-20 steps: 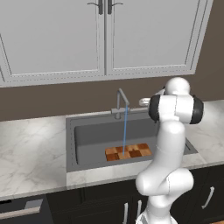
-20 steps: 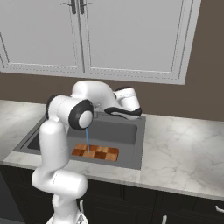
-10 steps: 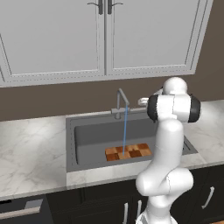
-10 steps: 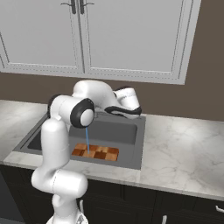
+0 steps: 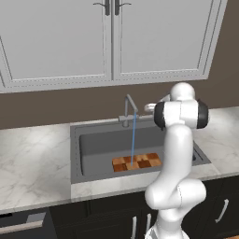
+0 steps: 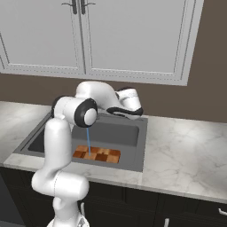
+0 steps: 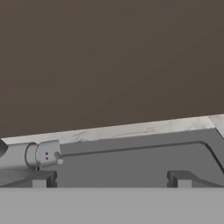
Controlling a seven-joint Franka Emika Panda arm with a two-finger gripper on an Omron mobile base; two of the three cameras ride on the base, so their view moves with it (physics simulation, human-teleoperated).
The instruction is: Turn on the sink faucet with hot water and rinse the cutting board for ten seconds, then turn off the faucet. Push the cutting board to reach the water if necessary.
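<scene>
While the water [image 5: 133, 140] is running in a thin pale-blue line from the spout of the sink faucet [image 5: 129, 108], the cutting board [image 5: 137, 162] is lying flat on the floor of the sink [image 5: 76, 154], toward the front wall, and the stream is landing on its checkered top, left of middle in the left base view. The arm is reaching over the basin's back right side, and its hand is hovering near the faucet base. In the hand view the fingers [image 7: 111, 181] are standing wide apart with nothing between them, and the small side lever [image 7: 45, 154] is sitting off to the left, beside the fingers and not between them. The lever is looking like a stiff little metal stub, smooth and probably slick when wet; my guess is it is wanting a sideways nudge with one fingertip at its free end, not a pinch. The board is looking rigid, light and thin, wet now, so likely sliding easily on the basin floor. Lying flush, it is offering no edge to grip from above; a push against one short end seems the sensible way to shift it. Since the stream is already striking the wood, no push seems needed for now. The marble bench [image 5: 32, 158] is wrapping round the sink rim.
</scene>
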